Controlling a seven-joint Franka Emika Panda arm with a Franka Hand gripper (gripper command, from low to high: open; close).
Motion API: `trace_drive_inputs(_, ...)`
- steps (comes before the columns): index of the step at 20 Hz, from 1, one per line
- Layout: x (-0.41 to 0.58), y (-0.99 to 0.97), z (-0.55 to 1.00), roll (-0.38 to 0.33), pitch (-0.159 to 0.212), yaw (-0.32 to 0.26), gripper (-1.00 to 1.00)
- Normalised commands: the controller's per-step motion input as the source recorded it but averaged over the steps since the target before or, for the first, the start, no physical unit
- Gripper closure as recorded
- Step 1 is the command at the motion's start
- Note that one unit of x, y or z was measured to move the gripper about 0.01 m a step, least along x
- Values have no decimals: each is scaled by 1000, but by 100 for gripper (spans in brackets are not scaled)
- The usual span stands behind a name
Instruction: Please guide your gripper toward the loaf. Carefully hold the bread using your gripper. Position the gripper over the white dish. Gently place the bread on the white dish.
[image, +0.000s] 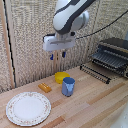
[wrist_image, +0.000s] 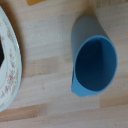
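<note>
The loaf (image: 45, 87), a small orange-brown block, lies on the wooden table between the white dish (image: 28, 107) and the blue cup (image: 68, 86). My gripper (image: 57, 56) hangs high above the table, over the yellow disc and cup, its two blue-tipped fingers apart with nothing between them. It is well above the loaf and toward the exterior view's right of it. The wrist view shows the dish rim (wrist_image: 9, 60), the cup (wrist_image: 92, 57) from above, and an orange sliver (wrist_image: 37, 2) at the frame edge in the loaf's colour. My fingers do not clearly show there.
A round yellow disc (image: 61, 77) sits just behind the blue cup. A dark toaster-like appliance with a wire rack (image: 111, 57) stands at the exterior view's right. A woven screen backs the table.
</note>
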Motion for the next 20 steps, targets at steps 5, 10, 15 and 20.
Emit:
trace_drive_inputs(5, 370, 388, -323, -92, 29, 194, -100)
trace_drive_inputs(10, 454, 297, -419, -111, 90, 185, -100)
trace_drive_inputs(15, 494, 151, -368, -69, 131, 158, -100)
trace_drive_inputs(20, 455, -11, -305, -13, 81, 143, -100)
